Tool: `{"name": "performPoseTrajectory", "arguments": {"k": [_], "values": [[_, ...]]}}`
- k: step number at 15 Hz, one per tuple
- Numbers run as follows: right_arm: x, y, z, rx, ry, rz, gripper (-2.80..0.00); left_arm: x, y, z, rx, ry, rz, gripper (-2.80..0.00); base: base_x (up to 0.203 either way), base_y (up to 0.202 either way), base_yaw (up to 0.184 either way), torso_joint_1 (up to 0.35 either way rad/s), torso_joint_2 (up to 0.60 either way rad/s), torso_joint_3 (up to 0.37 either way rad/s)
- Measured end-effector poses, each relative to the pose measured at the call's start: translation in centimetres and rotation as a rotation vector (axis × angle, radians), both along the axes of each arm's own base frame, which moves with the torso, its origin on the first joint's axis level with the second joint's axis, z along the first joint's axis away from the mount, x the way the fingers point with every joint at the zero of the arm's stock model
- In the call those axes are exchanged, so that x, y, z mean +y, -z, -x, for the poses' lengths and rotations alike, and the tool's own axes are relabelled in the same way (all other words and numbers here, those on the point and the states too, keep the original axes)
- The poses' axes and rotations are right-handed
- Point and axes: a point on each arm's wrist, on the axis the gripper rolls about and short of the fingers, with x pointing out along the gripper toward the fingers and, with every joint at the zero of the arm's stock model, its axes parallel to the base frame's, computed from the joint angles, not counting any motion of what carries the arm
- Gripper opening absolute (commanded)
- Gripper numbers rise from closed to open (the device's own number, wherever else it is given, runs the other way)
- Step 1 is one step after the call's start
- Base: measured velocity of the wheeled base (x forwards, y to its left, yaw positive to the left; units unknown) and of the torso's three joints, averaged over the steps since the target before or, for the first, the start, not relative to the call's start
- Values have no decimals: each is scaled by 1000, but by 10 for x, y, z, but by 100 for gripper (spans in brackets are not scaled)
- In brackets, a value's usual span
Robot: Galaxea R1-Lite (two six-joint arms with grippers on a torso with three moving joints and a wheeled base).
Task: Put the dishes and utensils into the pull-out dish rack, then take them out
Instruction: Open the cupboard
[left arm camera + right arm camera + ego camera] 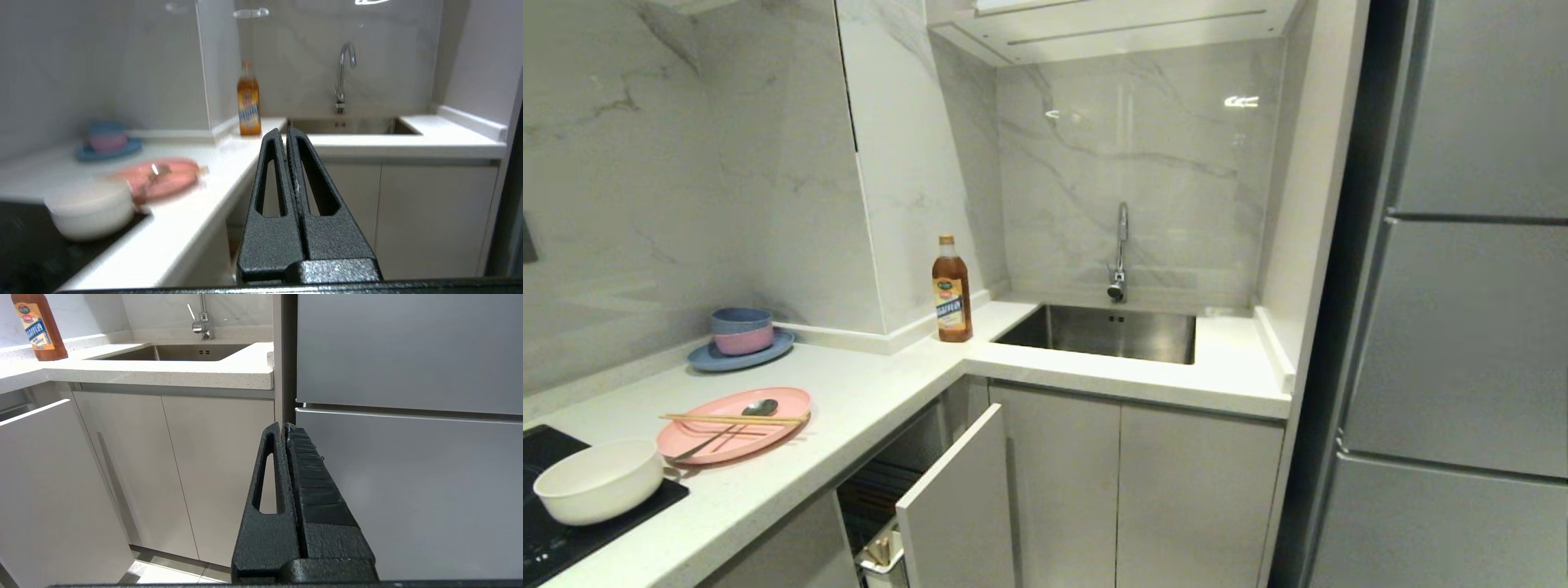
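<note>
On the white counter at the left lies the pink plate [792, 400], with the chopsticks [731, 420] laid across it and the spoon [737, 423] resting on it. In front of the plate the cream bowl [600, 498] stands on a black cooktop [547, 547]. Under the counter the pull-out dish rack is drawn partly out: its pale front [956, 498] stands away from the cabinet, with the white caddy [886, 557] behind it. Neither arm shows in the head view. My left gripper [285, 131] is shut and empty, level with the counter edge. My right gripper [284, 426] is shut and empty, facing the cabinets and fridge.
A blue plate with stacked blue and pink bowls [739, 339] sits at the back left. A brown bottle [952, 290] stands at the counter's inner corner, beside the steel sink [1107, 331] and its tap [1121, 249]. A tall grey fridge [1462, 327] closes off the right side.
</note>
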Motion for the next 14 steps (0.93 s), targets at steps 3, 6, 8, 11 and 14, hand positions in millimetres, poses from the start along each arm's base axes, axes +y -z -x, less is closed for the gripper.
{"name": "performPoseTrajectory", "arguments": {"k": [3, 6, 8, 11, 14], "values": [[0, 0, 0, 0, 0, 0, -280, 0, -52, -5, -4, -5, -41, -280, 0, 0, 0, 0, 0, 0], [0, 0, 0, 0, -1, 0, -280, 0, -98, -39, 76, -14, -52, -280, 0, 0, 0, 0, 0, 0], [0, 0, 0, 0, 0, 0, -280, 0, -118, -73, 177, -6, -55, -280, 0, 0, 0, 0, 0, 0], [0, 0, 0, 0, 0, 0, -280, -2, -142, -130, 427, 49, -64, -280, 0, 0, 0, 0, 0, 0], [0, 0, 0, 0, 0, 0, -280, -9, -146, -191, 702, 107, -71, -280, 0, 0, 0, 0, 0, 0]]}}
